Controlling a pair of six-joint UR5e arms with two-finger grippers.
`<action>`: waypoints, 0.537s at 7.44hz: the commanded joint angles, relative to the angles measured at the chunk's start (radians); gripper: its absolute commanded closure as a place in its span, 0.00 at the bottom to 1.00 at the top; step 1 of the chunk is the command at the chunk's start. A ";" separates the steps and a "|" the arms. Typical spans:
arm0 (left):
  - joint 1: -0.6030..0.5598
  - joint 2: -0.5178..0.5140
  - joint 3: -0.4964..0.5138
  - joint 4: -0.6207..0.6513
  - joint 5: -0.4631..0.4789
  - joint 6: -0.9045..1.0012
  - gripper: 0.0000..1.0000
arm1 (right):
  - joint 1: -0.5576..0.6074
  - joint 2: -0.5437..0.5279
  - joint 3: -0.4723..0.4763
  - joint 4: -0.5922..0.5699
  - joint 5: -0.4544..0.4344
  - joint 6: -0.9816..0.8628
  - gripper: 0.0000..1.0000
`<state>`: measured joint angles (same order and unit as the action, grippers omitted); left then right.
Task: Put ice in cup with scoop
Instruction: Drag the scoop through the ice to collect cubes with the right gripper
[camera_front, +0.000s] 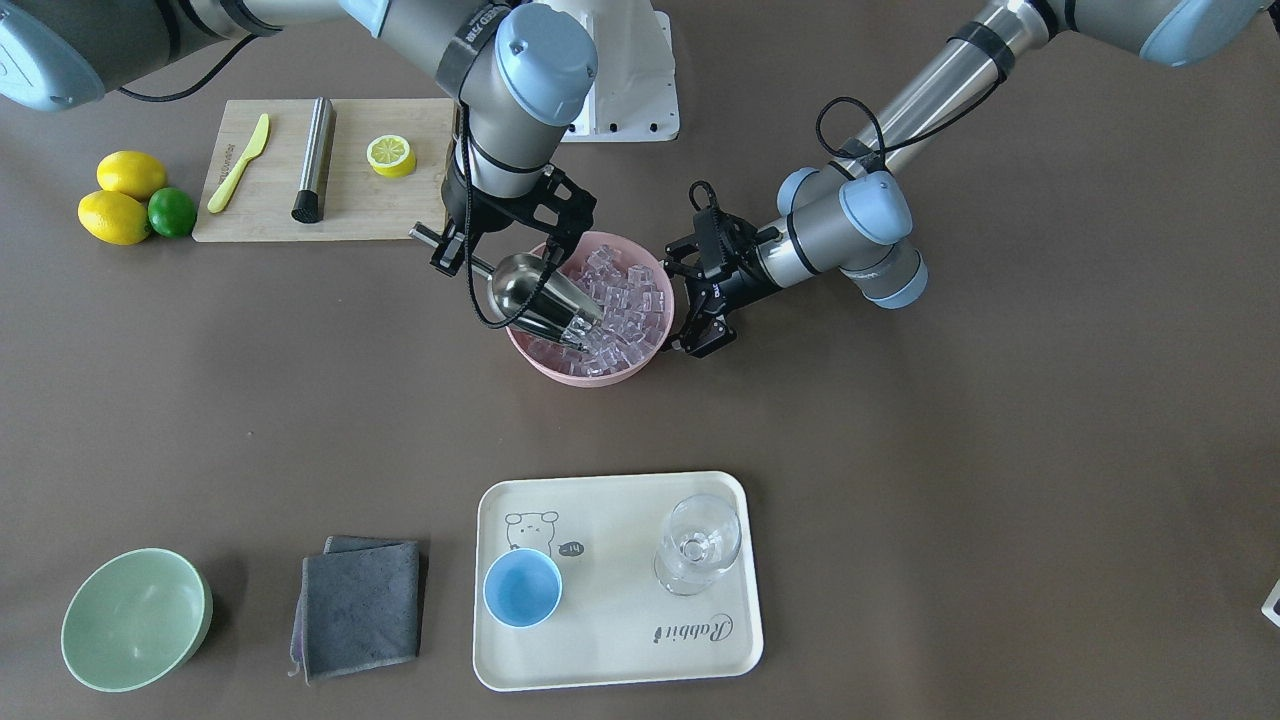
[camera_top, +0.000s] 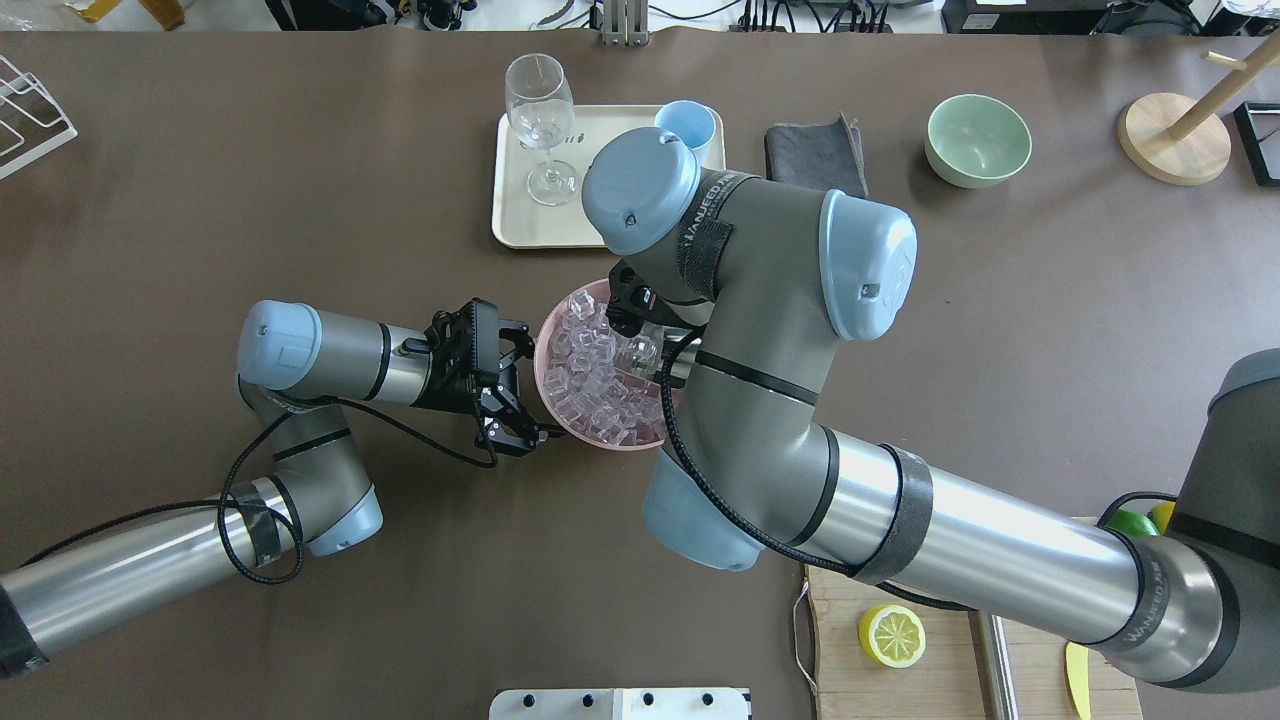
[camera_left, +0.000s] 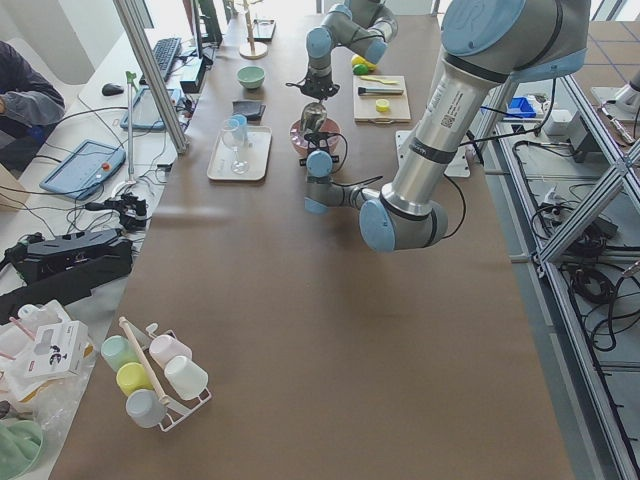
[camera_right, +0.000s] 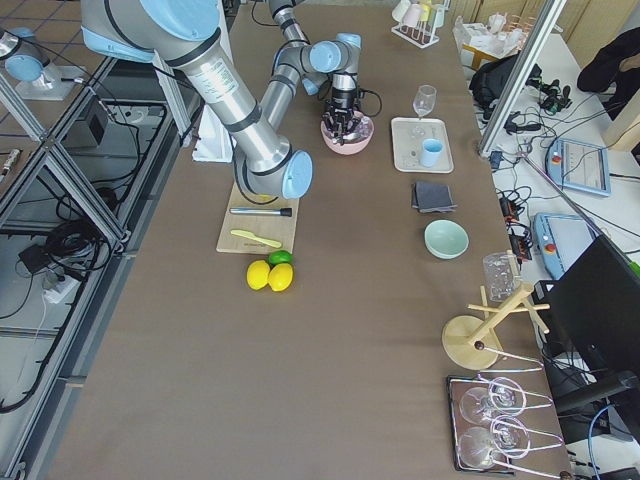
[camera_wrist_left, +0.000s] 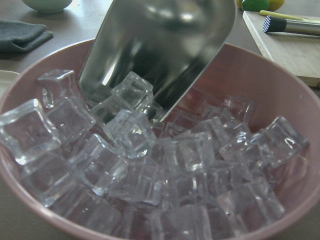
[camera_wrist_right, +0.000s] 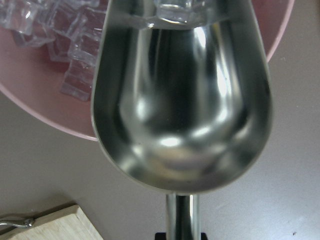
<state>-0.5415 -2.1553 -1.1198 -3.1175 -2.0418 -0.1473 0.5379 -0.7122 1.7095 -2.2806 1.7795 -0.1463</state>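
The right gripper (camera_front: 452, 250) clamps the stiff scoop (camera_front: 525, 287) by its rod handle, tip in likely slippery ice (camera_front: 630, 300); the left gripper (camera_front: 687, 303) gapes wide.

**Desk layout, seen from the operators' side.** Brown desk (camera_front: 1000, 450). At upper left, a bamboo cutting board (camera_front: 350, 205) carries a yellow knife (camera_front: 238, 165), a steel cylinder (camera_front: 314, 158) with a black end, and 1 lemon half (camera_front: 390, 155). Beside the board's left edge, 2 lemons (camera_front: 131, 174) touch 1 lime (camera_front: 172, 212). Pink bowl (camera_front: 590, 378) at centre. Below it, a cream tray (camera_front: 620, 640) bears 1 upright stemmed glass (camera_front: 697, 545). Left of the tray lie a folded grey cloth (camera_front: 360, 608) and a pale green bowl (camera_front: 135, 620).
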 joint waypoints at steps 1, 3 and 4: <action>0.001 0.000 0.000 0.002 0.000 0.000 0.02 | -0.016 -0.023 0.015 0.050 0.009 0.056 1.00; 0.002 0.000 0.000 0.002 0.000 0.000 0.02 | -0.022 -0.024 0.013 0.090 0.017 0.077 1.00; 0.002 0.000 0.000 0.002 0.002 0.002 0.02 | -0.022 -0.026 0.012 0.093 0.030 0.096 1.00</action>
<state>-0.5402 -2.1552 -1.1198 -3.1155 -2.0417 -0.1472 0.5174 -0.7349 1.7229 -2.2093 1.7927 -0.0779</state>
